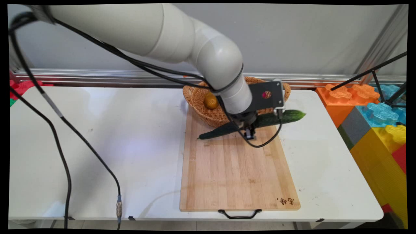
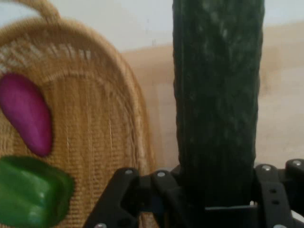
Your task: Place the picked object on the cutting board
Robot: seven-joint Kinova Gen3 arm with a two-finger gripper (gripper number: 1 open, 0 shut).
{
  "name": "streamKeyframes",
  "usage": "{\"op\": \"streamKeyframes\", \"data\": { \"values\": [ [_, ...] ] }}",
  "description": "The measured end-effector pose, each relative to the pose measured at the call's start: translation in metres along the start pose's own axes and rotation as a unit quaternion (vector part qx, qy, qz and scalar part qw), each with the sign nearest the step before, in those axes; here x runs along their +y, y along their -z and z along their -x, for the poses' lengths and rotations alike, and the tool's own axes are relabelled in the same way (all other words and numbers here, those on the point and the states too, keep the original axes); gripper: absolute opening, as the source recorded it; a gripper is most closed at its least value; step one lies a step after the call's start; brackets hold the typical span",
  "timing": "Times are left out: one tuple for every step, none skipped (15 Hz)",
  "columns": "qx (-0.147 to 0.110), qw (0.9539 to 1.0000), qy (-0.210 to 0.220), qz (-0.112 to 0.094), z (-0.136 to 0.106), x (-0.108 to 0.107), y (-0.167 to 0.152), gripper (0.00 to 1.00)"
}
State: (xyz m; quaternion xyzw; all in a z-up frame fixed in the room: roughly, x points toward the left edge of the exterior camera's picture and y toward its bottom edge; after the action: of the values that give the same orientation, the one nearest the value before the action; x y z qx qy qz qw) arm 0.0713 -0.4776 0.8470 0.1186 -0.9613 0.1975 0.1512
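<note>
I've got the long dark green cucumber (image 1: pixel 269 121) clamped between the jaws of the black two-finger gripper (image 1: pixel 249 132); in the hand view the cucumber (image 2: pixel 217 95) runs straight up out of the black linkage, the gripper (image 2: pixel 216 204) pressed on it from both sides. From the main view, the cucumber lies slantwise over the far end of the pale wooden cutting board (image 1: pixel 234 172), its thin tip pointing left over the board, its lighter green end out past the board's right edge above the white tabletop (image 1: pixel 97 136). I can't tell whether it touches the board or sits just off it.

Just behind it is the woven wicker basket (image 1: pixel 198 94), its near side on the board's far edge. In it I see a round orange fruit (image 1: pixel 211 101). The hand view shows the basket (image 2: pixel 109 142) beside the cucumber, with a purple oblong vegetable (image 2: pixel 26 114) and a green bell pepper (image 2: pixel 31 192) inside.

Off to the right of the tabletop stand big plastic building blocks (image 1: pixel 373 110) in orange, blue and yellow.
</note>
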Motion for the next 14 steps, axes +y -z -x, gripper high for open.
{"op": "streamKeyframes", "data": {
  "values": [
    [-0.008,1.0000,0.003,0.002,0.005,-0.001,-0.008,0.00],
    [-0.015,0.9999,0.007,0.005,0.010,-0.002,-0.016,0.00],
    [-0.020,0.9997,0.011,0.008,0.015,-0.002,-0.022,0.00],
    [-0.026,0.9995,0.016,0.013,0.019,-0.003,-0.029,0.00],
    [-0.030,0.9991,0.023,0.019,0.023,-0.003,-0.036,0.00],
    [-0.032,0.9988,0.027,0.023,0.025,-0.002,-0.041,0.00],
    [-0.034,0.9984,0.033,0.030,0.026,-0.002,-0.046,0.00],
    [-0.036,0.9981,0.037,0.034,0.027,-0.001,-0.050,0.00],
    [-0.036,0.9977,0.042,0.040,0.028,0.000,-0.053,0.00],
    [-0.037,0.9974,0.045,0.044,0.028,0.001,-0.056,1.00],
    [-0.036,0.9971,0.047,0.048,0.028,0.001,-0.058,1.00],
    [-0.036,0.9968,0.050,0.053,0.027,0.002,-0.059,1.00],
    [-0.035,0.9964,0.052,0.057,0.026,0.004,-0.060,1.00],
    [-0.035,0.9960,0.055,0.060,0.025,0.005,-0.060,1.00]
  ]
}}
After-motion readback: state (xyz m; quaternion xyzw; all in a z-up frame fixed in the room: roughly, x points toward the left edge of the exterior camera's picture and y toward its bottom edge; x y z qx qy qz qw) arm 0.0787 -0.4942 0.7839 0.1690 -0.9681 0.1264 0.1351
